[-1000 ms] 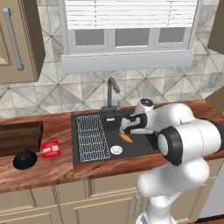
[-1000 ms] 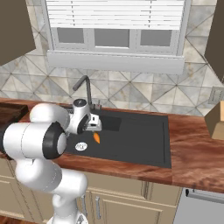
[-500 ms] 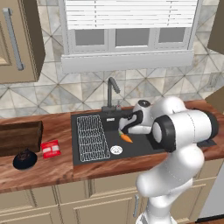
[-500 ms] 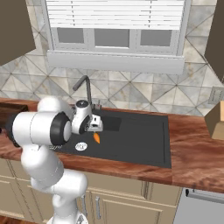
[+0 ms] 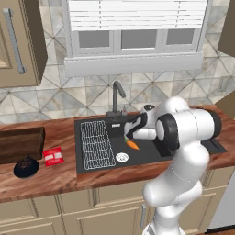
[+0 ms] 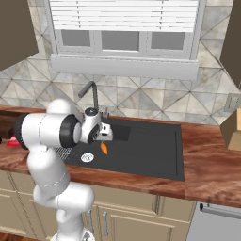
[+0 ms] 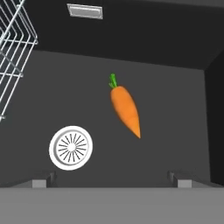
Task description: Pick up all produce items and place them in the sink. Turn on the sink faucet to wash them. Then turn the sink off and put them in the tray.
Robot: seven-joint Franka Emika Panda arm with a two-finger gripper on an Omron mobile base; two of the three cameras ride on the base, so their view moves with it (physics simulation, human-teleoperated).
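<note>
Hand view: I'm looking down into the sink (image 7: pixel 183 113), and the carrot (image 7: pixel 125 109) lies flat on the black floor ahead of my pincer (image 7: pixel 111 180), free of it. Pincer tips (image 7: pixel 39 181) sit wide apart at the bottom corners, nothing between them, so I read it as fully spread and empty. Green top of the carrot points away from the pincer, taper points back toward it and slightly right. Round silvery drain (image 7: pixel 71 148) is left of the carrot, close to the left tip, not touching the carrot. White wire rack (image 7: pixel 13 52) fills the far left; its edge is well apart from the carrot. Sink's right wall rises close on the right side, back wall with a small slot ahead. Open floor all around the carrot, most room to the left before the rack.

Left base view: pincer (image 5: pixel 129 133) hangs low over the basin just above the carrot (image 5: pixel 132 145), faucet (image 5: pixel 117 97) behind it at the rim. Further left past the sink edge on the bench (image 5: pixel 59 172): red packet (image 5: pixel 53 156), black round dish (image 5: pixel 26 167), wooden tray (image 5: pixel 20 144), all well apart from the pincer.

Right base view: carrot (image 6: pixel 104 148) just below the pincer (image 6: pixel 102 138), wide bare basin floor to the right.
</note>
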